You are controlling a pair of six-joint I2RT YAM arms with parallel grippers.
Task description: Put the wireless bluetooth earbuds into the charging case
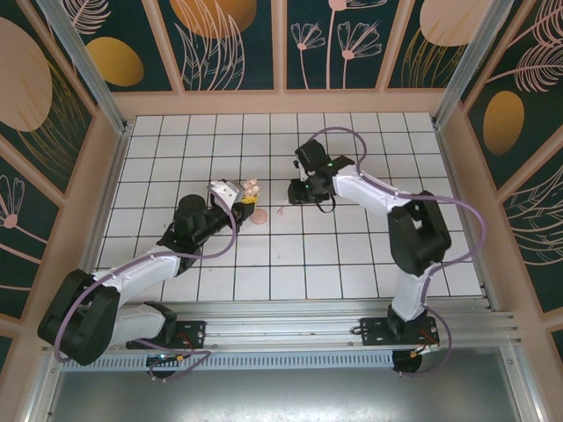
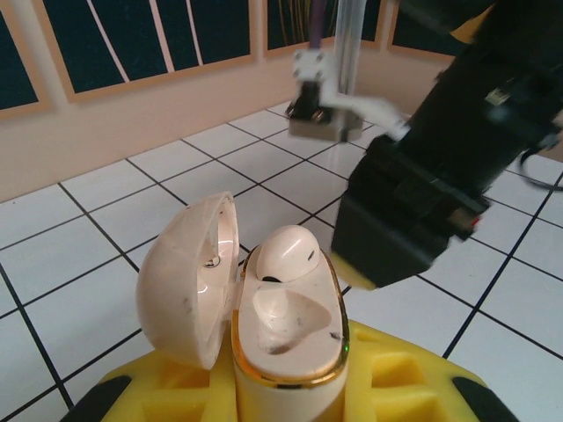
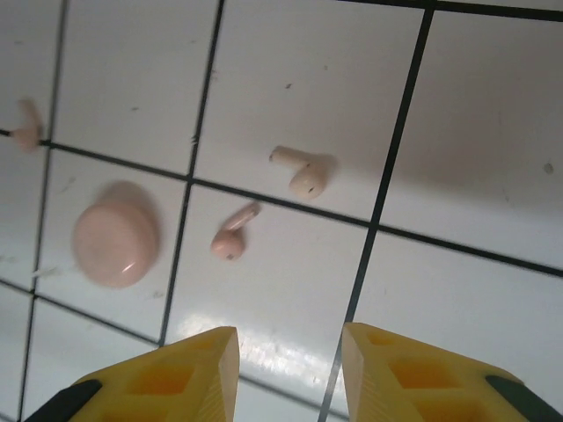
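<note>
My left gripper (image 2: 286,397) is shut on an open cream charging case (image 2: 286,330) with a gold rim, held above the tiles (image 1: 230,195). Its lid (image 2: 189,281) hangs open to the left. One cream earbud (image 2: 288,253) sits in the far socket and the near socket is empty. Below my right gripper (image 3: 288,369), which is open with nothing between its fingers, two loose earbuds lie on the tiles: a pale one (image 3: 301,171) and a pinker one (image 3: 230,236). A round flat pink case (image 3: 116,234) lies shut to their left, also seen from above (image 1: 261,216).
A small pink piece (image 3: 26,123) lies at the left edge of the right wrist view. The right arm's black wrist (image 2: 440,158) hangs close beyond the held case. The two grippers are about one tile apart on the white tiled floor (image 1: 369,255); wooden walls surround it.
</note>
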